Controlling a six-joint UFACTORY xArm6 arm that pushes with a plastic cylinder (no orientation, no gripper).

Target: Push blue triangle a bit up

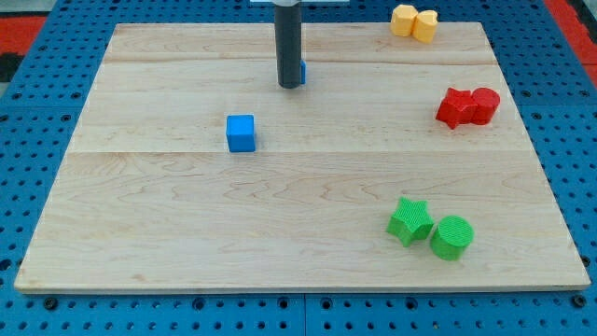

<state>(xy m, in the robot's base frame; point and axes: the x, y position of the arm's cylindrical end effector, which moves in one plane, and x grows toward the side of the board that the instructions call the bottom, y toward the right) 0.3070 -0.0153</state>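
My tip (pixel 290 86) is resting on the wooden board (pixel 187 233) near the view's top, and there are no jaws here, only the straight dark rod, so nothing is being held. The blue triangle (pixel 302 72) is sitting just behind the rod on its right side, touching it or nearly so; only a thin blue sliver is showing, so its shape cannot be made out.

A blue cube (pixel 241 133) is lying below and to the left of my tip, apart from it. Far to the tip's right, two yellow blocks (pixel 414 22) are sitting together at the board's top edge, and two red blocks (pixel 467 106) are touching each other lower down. A green star (pixel 409 221) and a green cylinder (pixel 452 237) are lying side by side well below and right of my tip.
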